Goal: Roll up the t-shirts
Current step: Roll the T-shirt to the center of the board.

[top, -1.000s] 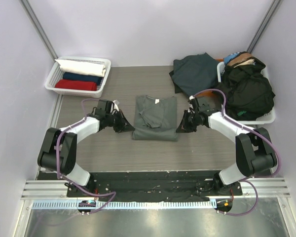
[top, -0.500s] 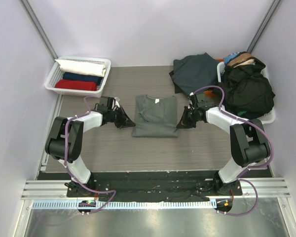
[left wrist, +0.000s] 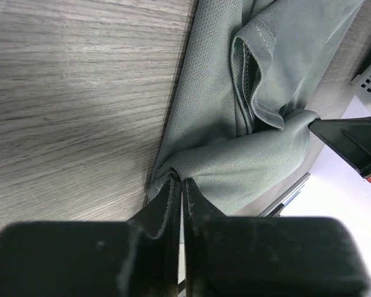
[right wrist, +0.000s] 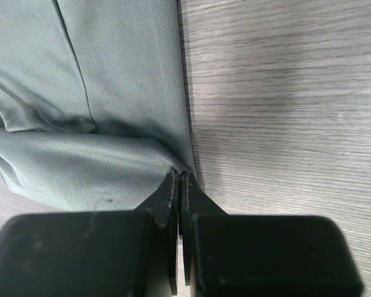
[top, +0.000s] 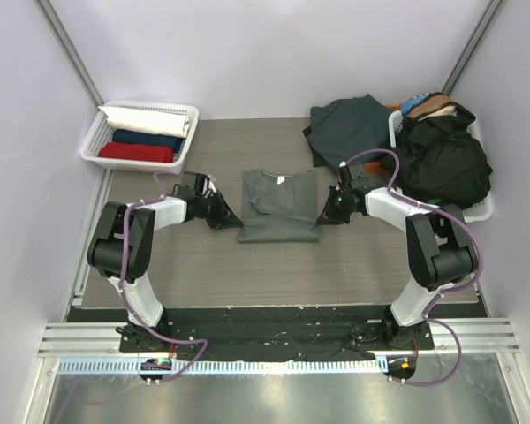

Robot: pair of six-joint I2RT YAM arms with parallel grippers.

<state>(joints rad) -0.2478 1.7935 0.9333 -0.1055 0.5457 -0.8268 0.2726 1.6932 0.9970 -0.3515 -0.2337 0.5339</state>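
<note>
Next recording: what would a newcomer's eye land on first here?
The sage-grey t-shirt lying mid-table, pinched at both near corners: the left fingers and right fingers are shut on its cloth from opposite sides. After that, the heap of dark clothes overflowing the right basket at the far right, set against three neatly rolled shirts in the left basket at the far left.
</note>
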